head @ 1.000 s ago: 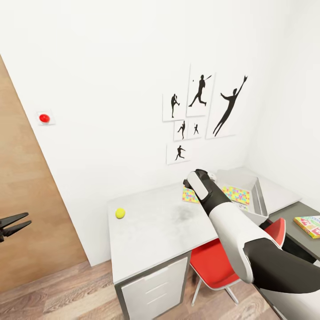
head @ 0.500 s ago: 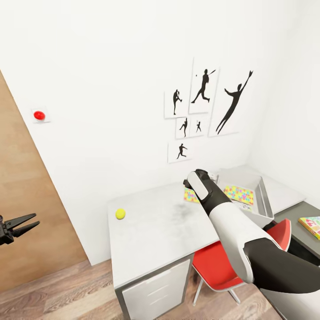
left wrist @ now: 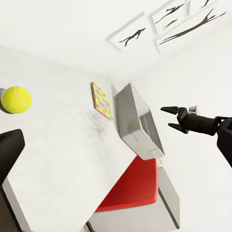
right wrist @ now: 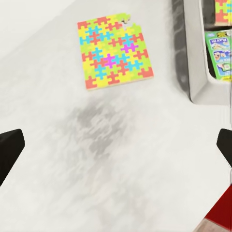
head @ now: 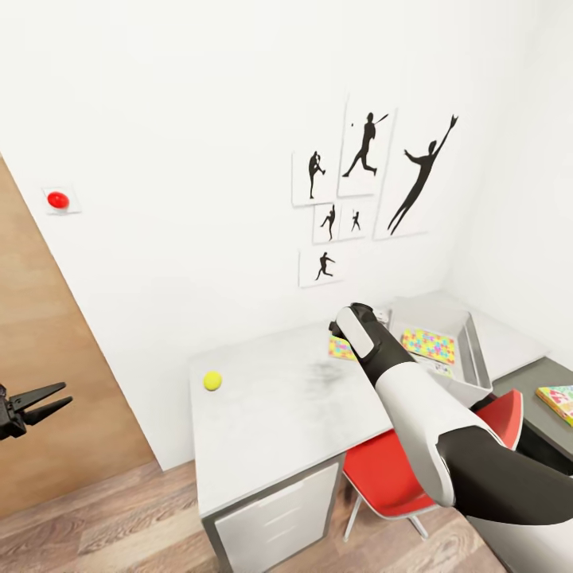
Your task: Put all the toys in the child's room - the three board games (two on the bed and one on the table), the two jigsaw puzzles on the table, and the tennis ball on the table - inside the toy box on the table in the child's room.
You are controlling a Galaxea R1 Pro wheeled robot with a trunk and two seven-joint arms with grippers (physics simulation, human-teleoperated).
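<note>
The tennis ball (head: 212,380) (left wrist: 16,99) lies near the left end of the pale table (head: 270,414). One jigsaw puzzle (head: 341,348) (right wrist: 112,55) lies flat on the table beside the grey toy box (head: 471,360) (right wrist: 193,53). Inside the box are another puzzle (head: 430,346) and a board game (right wrist: 220,50). A second board game (head: 557,398) rests on the dark cabinet top at the right. My right gripper (right wrist: 116,145) (left wrist: 170,117) hangs open and empty above the table, near the puzzle. My left gripper (head: 36,402) is open and empty, left of the table, off its edge.
A red chair (head: 390,469) is tucked under the table below my right arm. White drawers (head: 274,517) front the table's left end. Athlete posters (head: 366,191) hang on the white wall; a wooden panel (head: 48,382) stands at left.
The head view has drifted, so the wall and table shifted slightly in the picture. The left gripper sits a little further right. The toys have not moved.
</note>
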